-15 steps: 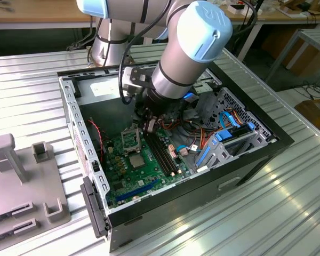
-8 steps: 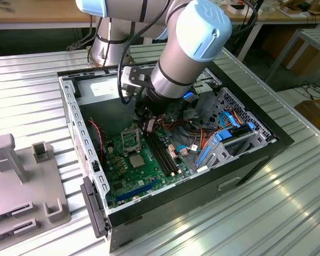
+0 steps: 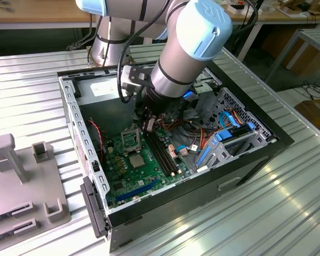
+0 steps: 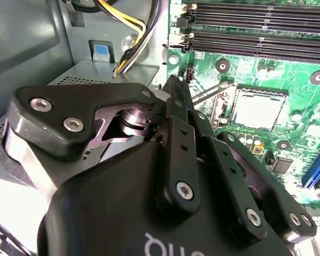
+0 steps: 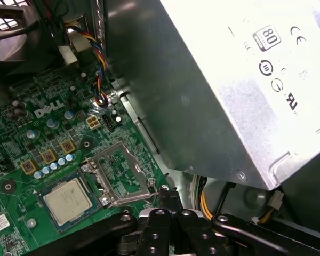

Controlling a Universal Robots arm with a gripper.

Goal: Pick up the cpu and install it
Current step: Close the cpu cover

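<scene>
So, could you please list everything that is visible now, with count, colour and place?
computer case: one, black, open, on the slatted metal table.
motherboard: one, green, inside the case.
cpu: one, silver-grey, lying in its socket.
socket frame: one, metal, swung open beside the cpu.
memory slots: several, black, long.
power supply: one, grey box.
fixture: one, grey, at the exterior view's left.
gripper: one, black, fingers together, above the board.

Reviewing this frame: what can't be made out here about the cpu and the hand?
- Whether the cpu is fully seated: socket frame stands open beside it in the first wrist view; contact underneath hidden.
- Hand tips in the exterior view: seen below the arm, but whether they touch anything is hard to judge.
</scene>
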